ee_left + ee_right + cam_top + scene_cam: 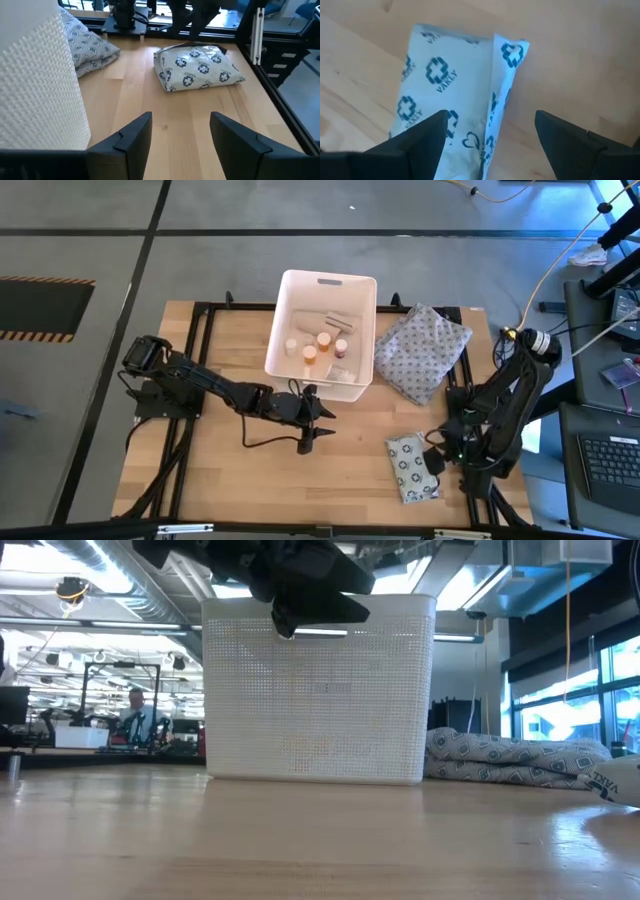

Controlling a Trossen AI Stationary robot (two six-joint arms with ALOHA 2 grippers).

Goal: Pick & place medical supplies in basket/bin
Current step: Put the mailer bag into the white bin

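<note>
Left arm stretched out well above the surface, its left claw (180, 145) empty with fingers parted. Right arm folded over on its own side, right claw (487, 142) angled downward, fingers spread wide, nothing gripped between them.

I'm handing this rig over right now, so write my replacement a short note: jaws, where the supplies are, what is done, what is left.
Left gripper: jaws open, empty, just in front of the white bin.
Right gripper: jaws open, poised over the printed packet, not gripping it.
Done: pill bottles and tan rolls are in the bin.
Left: the packet lies on the table at front right and needs to go into the bin. The grey cloth bundle beside the bin is not part of the job.
</note>
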